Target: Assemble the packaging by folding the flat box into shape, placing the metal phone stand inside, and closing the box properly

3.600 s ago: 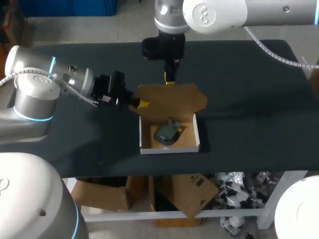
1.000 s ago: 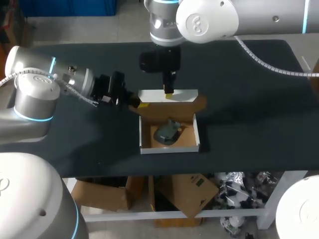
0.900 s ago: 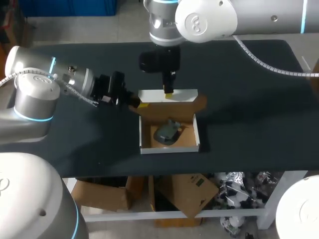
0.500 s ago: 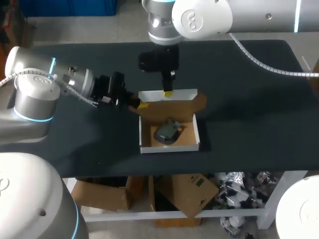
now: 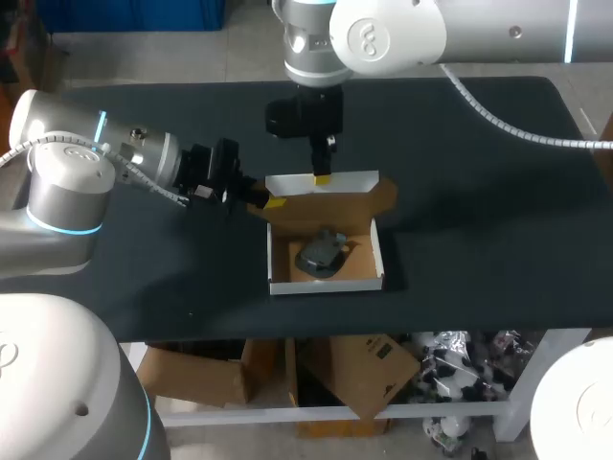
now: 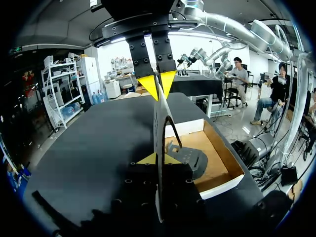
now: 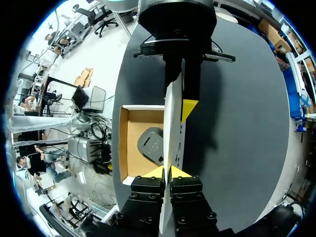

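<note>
The open box (image 5: pixel 326 287), white outside and brown inside, sits near the table's front edge with the grey metal phone stand (image 5: pixel 319 255) lying in it. Its lid (image 5: pixel 326 203) stands upright along the far wall. My right gripper (image 5: pixel 323 178) comes down from above and is shut on the lid's top edge. My left gripper (image 5: pixel 271 201) is shut on the lid's left side flap. In the right wrist view the lid (image 7: pixel 174 133) runs edge-on between my right gripper (image 7: pixel 164 173), with the stand (image 7: pixel 152 144) beside it. In the left wrist view the flap (image 6: pixel 163 118) passes through my left gripper (image 6: pixel 159 159).
The dark table (image 5: pixel 479 172) stretches bare to the right of the box and behind it. The box's front wall lies close to the table's front edge (image 5: pixel 431 331).
The lid, already upright at first, now has its end flap bent over with its white face showing. Over the last second my right gripper closed on its top edge.
</note>
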Robot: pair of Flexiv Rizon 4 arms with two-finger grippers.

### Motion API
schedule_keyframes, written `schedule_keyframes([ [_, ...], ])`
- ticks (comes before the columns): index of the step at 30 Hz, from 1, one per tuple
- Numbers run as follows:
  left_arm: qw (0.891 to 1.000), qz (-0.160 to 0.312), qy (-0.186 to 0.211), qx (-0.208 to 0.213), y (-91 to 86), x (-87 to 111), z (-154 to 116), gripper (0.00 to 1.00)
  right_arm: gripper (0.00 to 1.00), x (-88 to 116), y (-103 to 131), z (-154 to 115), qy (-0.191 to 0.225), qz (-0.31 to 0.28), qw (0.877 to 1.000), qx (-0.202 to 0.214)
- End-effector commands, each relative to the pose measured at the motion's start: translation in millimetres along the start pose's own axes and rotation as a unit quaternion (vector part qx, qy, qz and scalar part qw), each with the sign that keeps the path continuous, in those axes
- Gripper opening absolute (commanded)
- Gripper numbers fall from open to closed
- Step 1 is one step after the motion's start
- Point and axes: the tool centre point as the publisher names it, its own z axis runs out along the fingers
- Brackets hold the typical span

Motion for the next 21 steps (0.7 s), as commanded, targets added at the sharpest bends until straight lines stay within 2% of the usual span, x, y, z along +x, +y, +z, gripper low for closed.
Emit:
schedule_keyframes([
  [1,1.000,0.000,0.000,0.001,-0.3,0.3,0,0.00,0.00,3,0,7,-0.003,0.000,1.000,-0.001],
  [5,1.000,0.000,0.000,0.001,-0.3,0.3,0,0.00,0.02,3,0,7,-0.002,0.002,1.000,-0.002],
  [8,1.000,0.000,0.000,0.001,-0.3,0.3,0,0.00,0.40,4,-1,4,-0.005,0.002,1.000,-0.005],
  [9,1.000,0.000,0.000,0.001,-0.3,0.3,0,0.00,0.47,4,-1,3,-0.007,0.003,1.000,-0.007],
  [10,1.000,0.000,0.000,0.001,-0.3,0.3,0,0.00,0.65,5,-2,0,-0.010,0.004,1.000,-0.011],
  [11,1.000,0.000,0.000,0.001,-0.3,0.3,0,0.00,1.00,5,-2,-1,-0.011,0.005,1.000,-0.013],
  [21,1.000,0.000,0.000,0.001,-0.3,0.3,0,0.00,1.00,3,-16,-31,-0.034,0.030,0.996,-0.071],
])
